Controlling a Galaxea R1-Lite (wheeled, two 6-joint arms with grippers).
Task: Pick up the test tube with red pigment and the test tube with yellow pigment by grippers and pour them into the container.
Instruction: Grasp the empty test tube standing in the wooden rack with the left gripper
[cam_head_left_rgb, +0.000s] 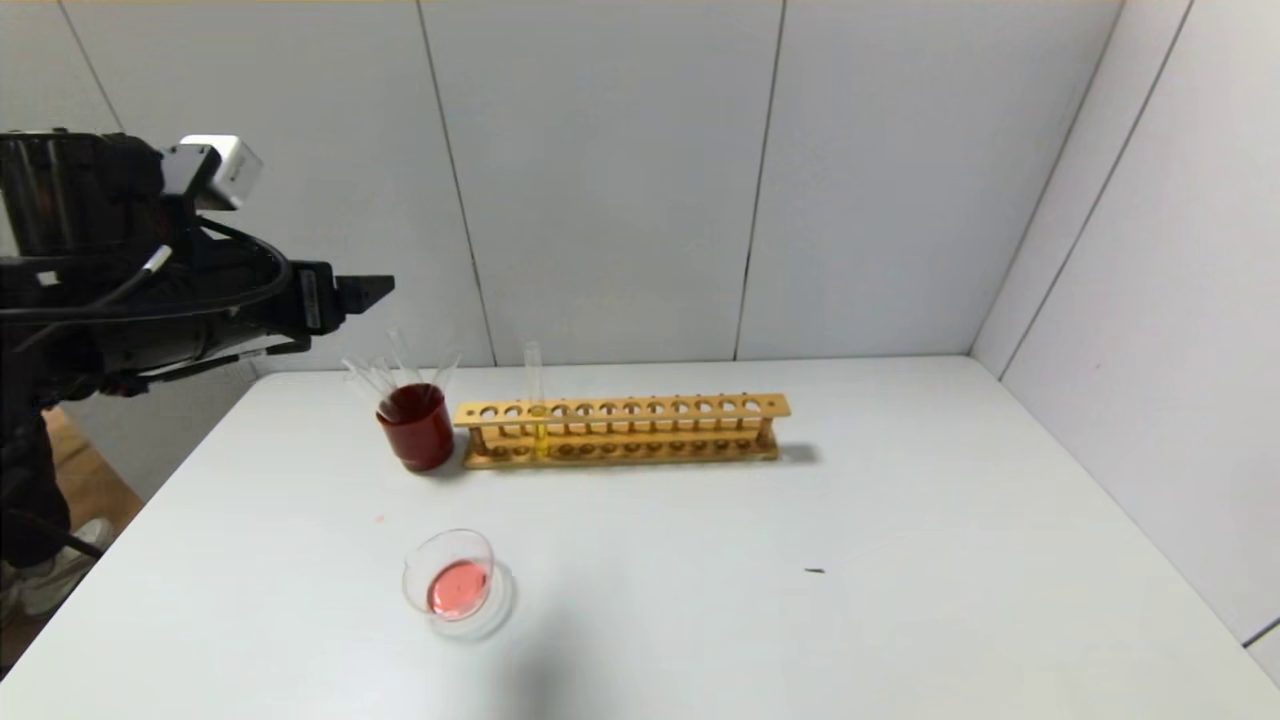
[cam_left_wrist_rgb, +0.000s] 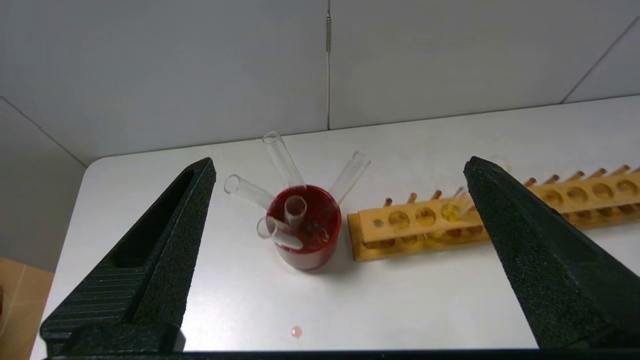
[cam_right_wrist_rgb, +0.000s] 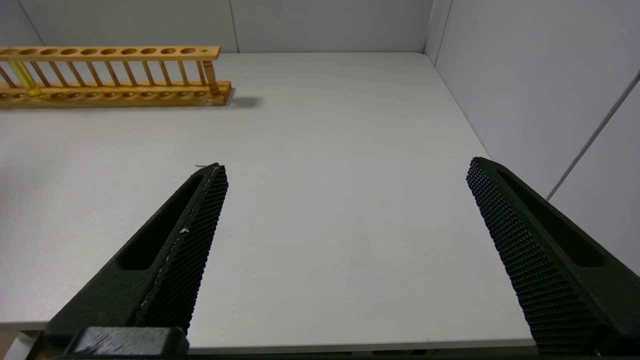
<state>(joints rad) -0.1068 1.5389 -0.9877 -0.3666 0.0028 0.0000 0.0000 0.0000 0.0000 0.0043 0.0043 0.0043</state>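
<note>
The test tube with yellow pigment stands upright in a wooden rack; it also shows in the left wrist view and the right wrist view. No tube with orange-red liquid is in view. The container, a low clear dish, sits near the table's front left and holds pink-red liquid. My left gripper is open and empty, raised above the table's left edge, short of the red cup. My right gripper is open and empty over the table's near right part, and does not show in the head view.
A dark red cup with several empty clear tubes stands at the rack's left end. A small red drop lies on the table in front of it. Grey walls close the back and right sides.
</note>
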